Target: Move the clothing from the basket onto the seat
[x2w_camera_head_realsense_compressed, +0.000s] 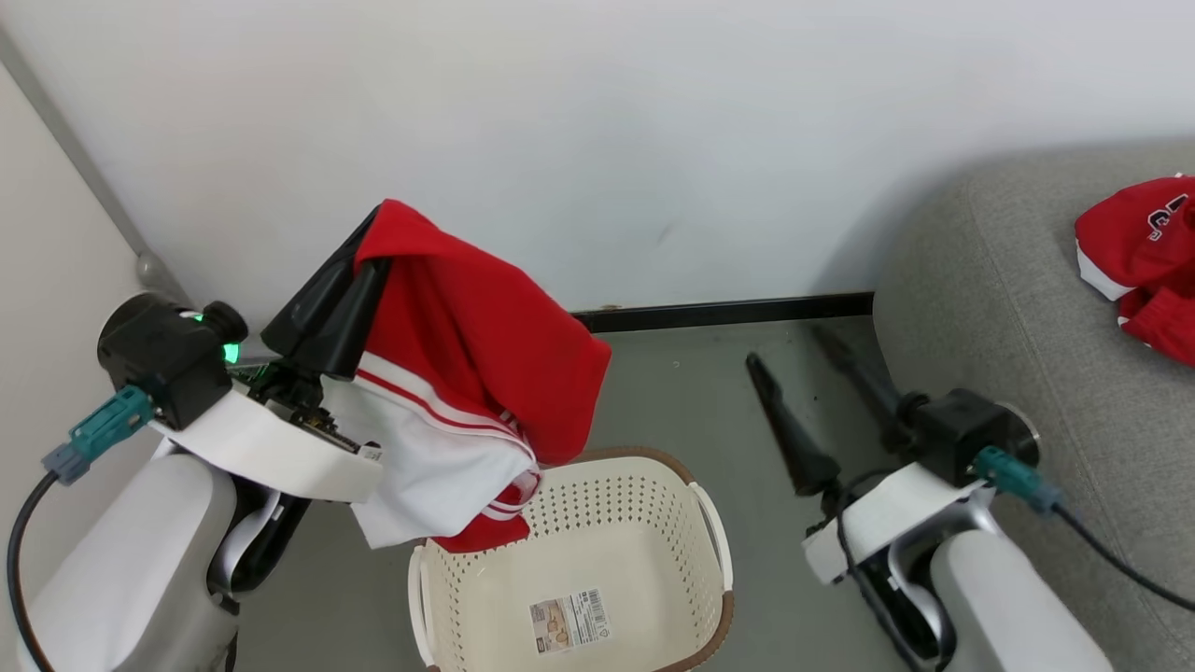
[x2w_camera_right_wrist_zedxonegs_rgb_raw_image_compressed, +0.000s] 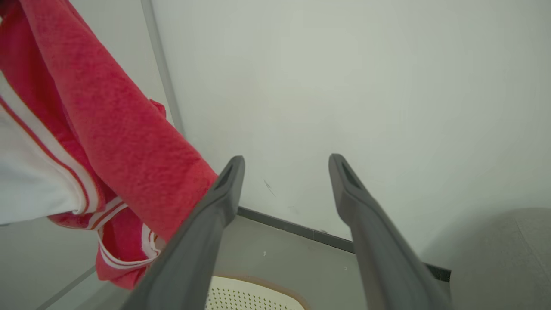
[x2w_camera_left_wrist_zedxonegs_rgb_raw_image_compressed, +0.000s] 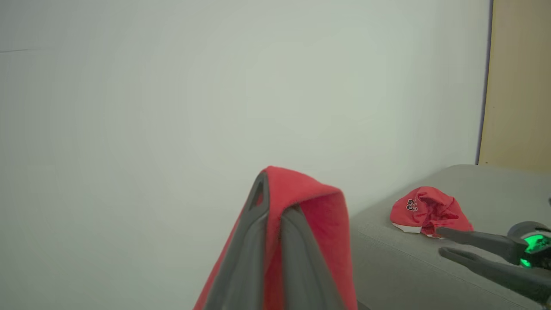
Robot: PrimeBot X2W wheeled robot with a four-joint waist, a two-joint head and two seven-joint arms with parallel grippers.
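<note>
The seat (x2w_camera_head_realsense_compressed: 1008, 373), right of the basket (x2w_camera_head_realsense_compressed: 719, 537), already carries one crumpled garment (x2w_camera_head_realsense_compressed: 1134, 247), so part of the job looks done. The basket holds nothing but a label on its floor. The hanging garment (x2w_camera_head_realsense_compressed: 476, 364), seemingly the last, droops above the basket's left rim with its hem reaching down to that rim. It is clenched in the left fingers (x2w_camera_head_realsense_compressed: 359, 299) and has yet to cross to the seat. The right fingers (x2w_camera_head_realsense_compressed: 780, 411) stand spread and empty, right of the basket.
</note>
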